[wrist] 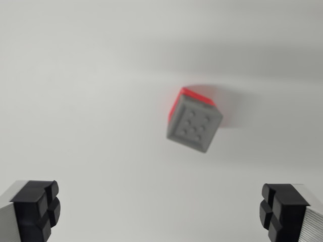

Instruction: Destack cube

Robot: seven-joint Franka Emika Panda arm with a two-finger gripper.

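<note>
A grey cube with several round dimples on its top face sits stacked on a red cube, of which only a strip along the upper left edge shows. The stack stands on a white surface, right of the wrist view's centre. My gripper is open, its two black pads at the bottom corners of the view. The stack lies above and between them in the picture, well apart from both fingers. Nothing is held. The picture is slightly blurred.
A plain white tabletop surrounds the stack on all sides. A soft grey shadow band runs across the upper part of the view.
</note>
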